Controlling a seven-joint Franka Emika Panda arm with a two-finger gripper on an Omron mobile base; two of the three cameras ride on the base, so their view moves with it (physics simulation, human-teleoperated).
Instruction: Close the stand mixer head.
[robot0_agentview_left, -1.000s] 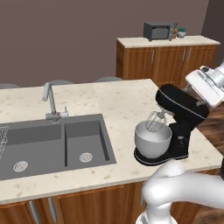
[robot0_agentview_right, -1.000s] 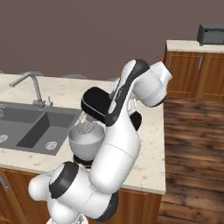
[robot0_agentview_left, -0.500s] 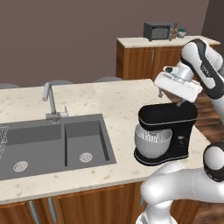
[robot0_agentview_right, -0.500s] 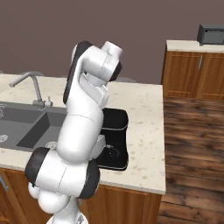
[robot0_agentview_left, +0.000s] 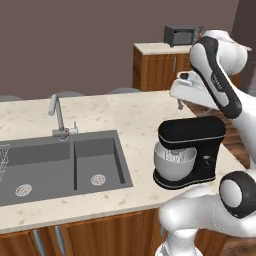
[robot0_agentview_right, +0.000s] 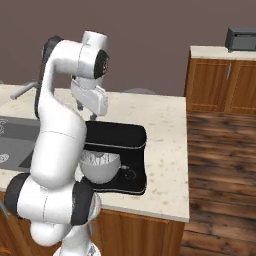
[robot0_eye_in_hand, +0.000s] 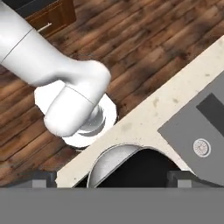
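On the speckled table (robot0_agentview_left: 130, 115), right of the double sink (robot0_agentview_left: 65, 165), the stand mixer head (robot0_agentview_left: 191, 132) lies level over the steel bowl (robot0_agentview_left: 173, 163), its whisk inside the bowl. Just above the head hangs the pincer (robot0_agentview_left: 181, 104), clear of the black top and holding nothing; whether its fingers stand wide or narrow I cannot tell. From the hand view the head (robot0_eye_in_hand: 140, 168) shows directly below, with the bowl rim (robot0_eye_in_hand: 105, 159) beside it. A small microwave (robot0_agentview_left: 183, 35) sits on the far cabinet.
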